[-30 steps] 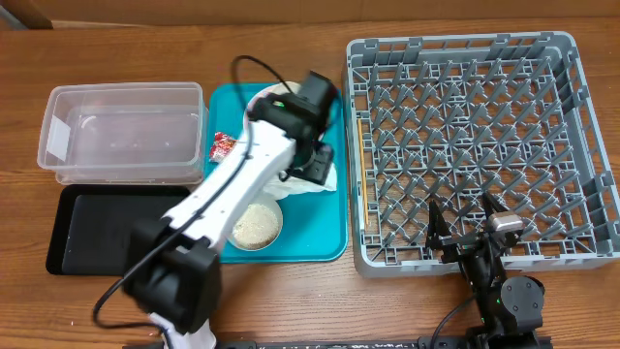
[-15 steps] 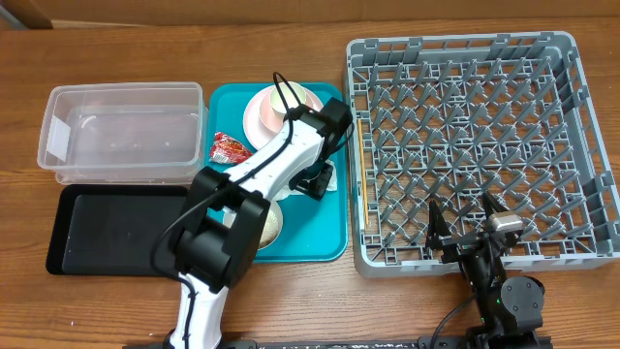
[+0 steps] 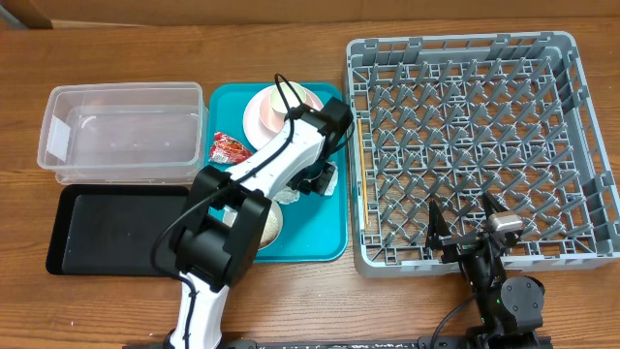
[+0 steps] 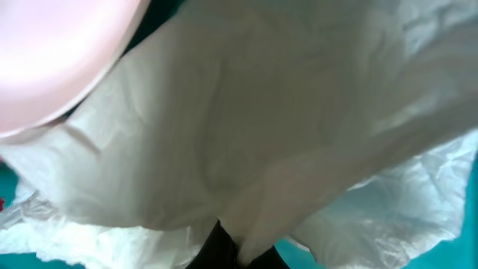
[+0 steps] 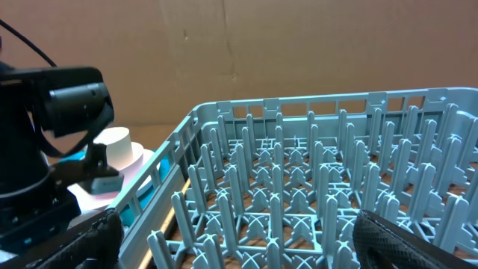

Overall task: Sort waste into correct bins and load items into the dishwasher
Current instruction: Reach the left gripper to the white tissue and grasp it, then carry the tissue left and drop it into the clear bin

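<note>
Nearest to us, the right gripper (image 3: 461, 209) hovers over the front edge of the grey dish rack (image 3: 460, 44), its two fingers spread wide with nothing between them; the rack's pegs hold no dishes. To the left, at about the same depth, we see the shallow black tray (image 3: 107, 228) lying on the table, just beside the teal tray (image 3: 325, 240). On the near part of the teal tray sits a bowl (image 3: 275, 223), mostly hidden under the left arm, but we can make out a beige, grainy filling in it. A little farther in, the left gripper (image 3: 312, 181) is down on the crumpled white napkin (image 4: 261, 127) with its fingers closed, pinching the paper, which fills almost all of the wrist view. Beyond that, the red snack wrapper (image 3: 229, 147) lies at the teal tray's left edge, next to the clear tub (image 3: 126, 131). Farthest back on the teal tray are the pale pink plate (image 3: 257, 114) and the cream cup (image 5: 119, 147).
</note>
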